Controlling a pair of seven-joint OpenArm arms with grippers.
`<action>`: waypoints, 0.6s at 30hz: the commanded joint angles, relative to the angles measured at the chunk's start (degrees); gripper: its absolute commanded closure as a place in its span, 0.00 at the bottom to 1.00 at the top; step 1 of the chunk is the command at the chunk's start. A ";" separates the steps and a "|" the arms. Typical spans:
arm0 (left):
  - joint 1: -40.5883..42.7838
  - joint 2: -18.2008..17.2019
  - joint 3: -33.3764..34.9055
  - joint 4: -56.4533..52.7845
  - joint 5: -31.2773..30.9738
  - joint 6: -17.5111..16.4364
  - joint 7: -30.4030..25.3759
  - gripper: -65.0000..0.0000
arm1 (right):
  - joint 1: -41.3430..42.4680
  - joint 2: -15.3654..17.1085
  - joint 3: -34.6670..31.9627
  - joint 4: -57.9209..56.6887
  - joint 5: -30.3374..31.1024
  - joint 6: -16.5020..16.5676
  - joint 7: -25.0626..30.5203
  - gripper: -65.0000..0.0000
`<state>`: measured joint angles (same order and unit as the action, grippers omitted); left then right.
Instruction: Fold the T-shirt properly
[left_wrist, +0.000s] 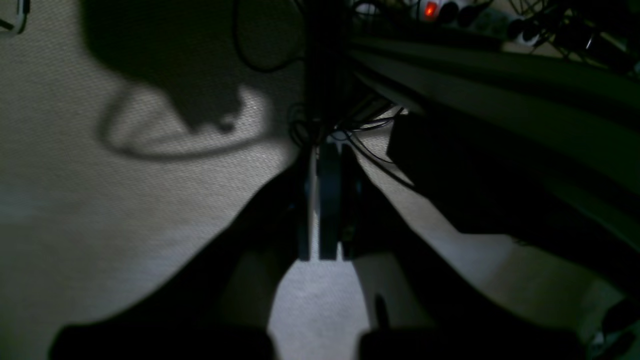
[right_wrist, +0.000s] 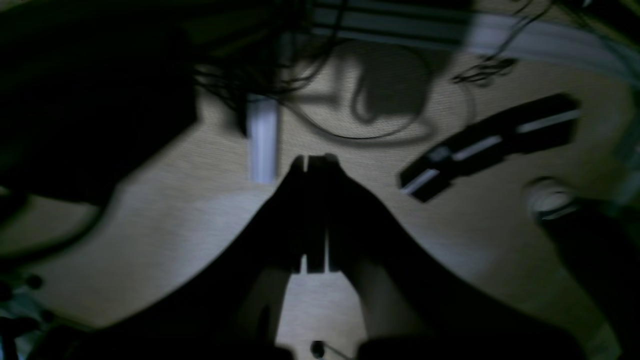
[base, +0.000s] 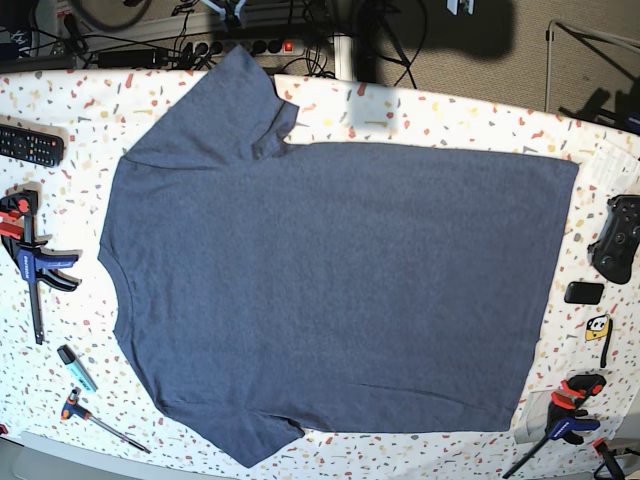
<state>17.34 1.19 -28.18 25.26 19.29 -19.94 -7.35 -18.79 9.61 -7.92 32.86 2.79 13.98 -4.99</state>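
Note:
The T-shirt (base: 340, 290) lies spread flat on the speckled table (base: 450, 120) in the base view, plain side up, with the collar to the left and the hem to the right. One sleeve points to the back left, the other to the front left. Only the tips of my grippers show at the back edge of the base view. In the left wrist view my left gripper (left_wrist: 322, 155) is shut with nothing in it, over pale carpet. My right gripper (right_wrist: 312, 161) in the right wrist view is also shut and empty, above the floor. No cloth appears in either wrist view.
Around the shirt lie a remote (base: 30, 145), a clamp (base: 30, 265), a marker (base: 77, 367) and a small tool (base: 100, 420) on the left. A game controller (base: 615, 238), a small black box (base: 584, 292) and another clamp (base: 565, 415) are on the right.

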 joint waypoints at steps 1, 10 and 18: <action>1.51 -0.11 -0.15 1.97 -0.24 -0.24 -0.39 0.96 | -1.55 0.90 0.00 1.77 -0.07 0.61 0.09 1.00; 15.26 -0.13 -0.17 28.30 -0.46 -11.82 0.35 0.96 | -15.23 7.82 0.02 23.21 0.42 0.74 -0.52 1.00; 28.15 -0.13 1.11 56.48 -3.32 -11.85 5.05 0.96 | -30.12 17.64 0.02 48.13 5.29 0.72 -7.04 1.00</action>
<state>44.69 1.10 -26.83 81.25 16.56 -31.53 -1.17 -48.27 26.85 -7.99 80.58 7.60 14.39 -12.84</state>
